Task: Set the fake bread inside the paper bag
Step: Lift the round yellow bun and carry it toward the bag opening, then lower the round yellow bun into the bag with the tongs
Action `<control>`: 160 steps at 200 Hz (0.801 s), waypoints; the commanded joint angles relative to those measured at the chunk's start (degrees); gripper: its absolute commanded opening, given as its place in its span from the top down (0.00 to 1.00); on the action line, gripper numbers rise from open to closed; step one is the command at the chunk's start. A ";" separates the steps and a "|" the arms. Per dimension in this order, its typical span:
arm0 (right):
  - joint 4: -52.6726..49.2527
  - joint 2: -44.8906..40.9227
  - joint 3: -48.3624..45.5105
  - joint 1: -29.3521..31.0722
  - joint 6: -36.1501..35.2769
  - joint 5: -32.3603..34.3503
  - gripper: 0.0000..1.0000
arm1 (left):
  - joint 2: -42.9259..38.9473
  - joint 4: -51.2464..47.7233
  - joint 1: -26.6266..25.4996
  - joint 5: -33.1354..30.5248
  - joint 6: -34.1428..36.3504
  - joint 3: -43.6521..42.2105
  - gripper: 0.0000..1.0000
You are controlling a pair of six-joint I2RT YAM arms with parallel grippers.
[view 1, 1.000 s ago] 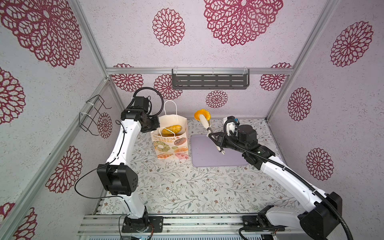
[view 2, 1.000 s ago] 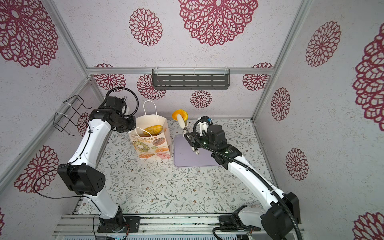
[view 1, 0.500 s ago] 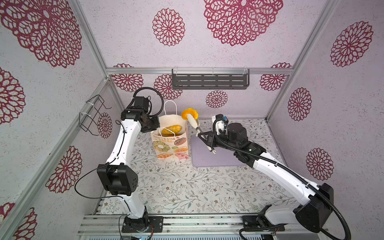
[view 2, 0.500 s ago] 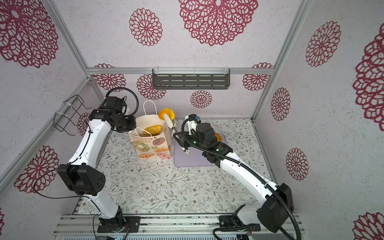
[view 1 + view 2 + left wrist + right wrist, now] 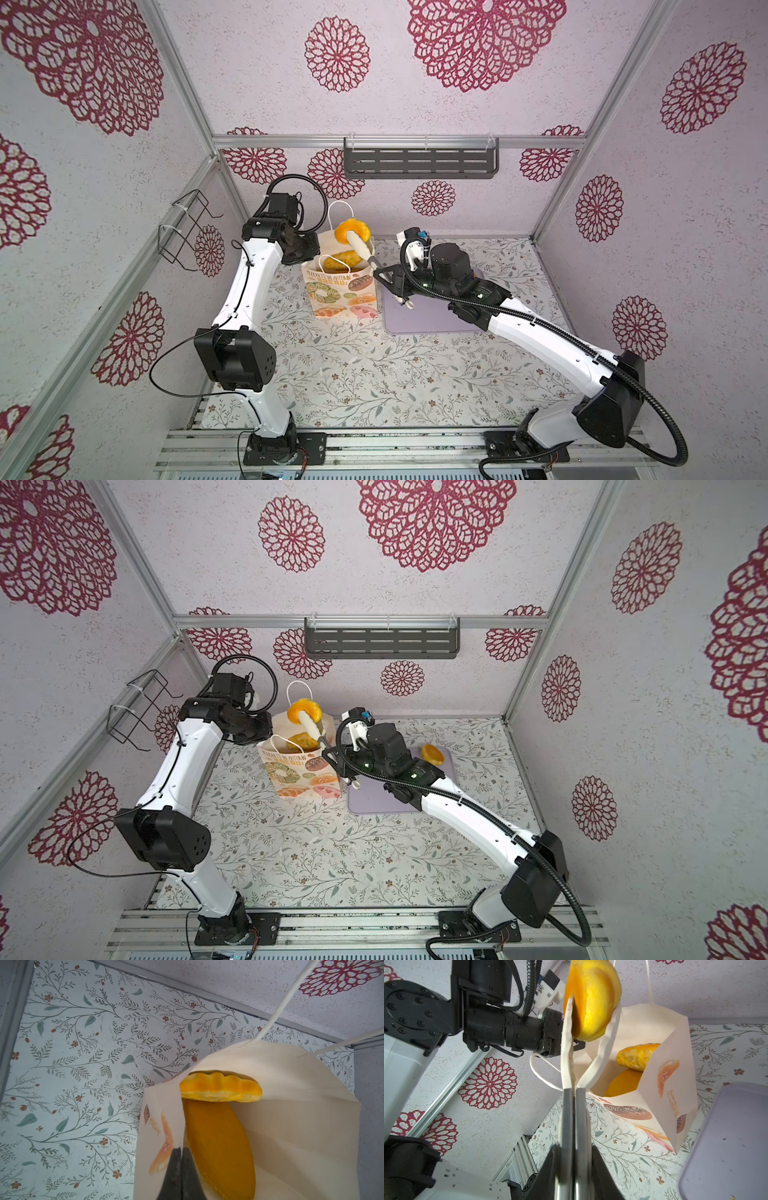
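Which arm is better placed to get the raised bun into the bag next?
Right. The right end effector grips tongs holding the bun above the open paper bag, ready to release; the left end effector is shut on the bag's rim.

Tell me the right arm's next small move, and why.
Probably lower the tongs slightly: their bun hangs just above the open mouth of the paper bag, whose rim the left gripper pinches, so releasing lower should drop it inside.
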 commanded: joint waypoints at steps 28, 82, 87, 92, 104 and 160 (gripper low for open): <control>2.01 1.80 4.31 1.75 -2.25 0.95 1.00 | -1.88 0.63 -0.54 0.77 0.21 -0.06 1.00; -0.59 5.65 7.02 2.60 -2.96 1.28 1.00 | -1.92 0.59 -0.55 0.66 0.20 -0.06 1.00; -0.80 6.04 7.30 2.66 -2.91 1.25 1.00 | -1.95 0.61 -0.60 0.61 0.22 -0.05 1.00; -1.08 6.43 7.60 2.66 -2.91 1.20 1.00 | -1.93 0.60 -0.62 0.52 0.22 -0.06 1.00; -1.91 7.49 8.53 2.72 -2.96 0.86 0.98 | -1.94 0.61 -0.62 0.58 0.21 0.01 1.00; -2.98 9.16 10.36 2.89 -3.14 0.48 0.72 | -2.01 0.61 -0.62 0.66 0.23 0.05 1.00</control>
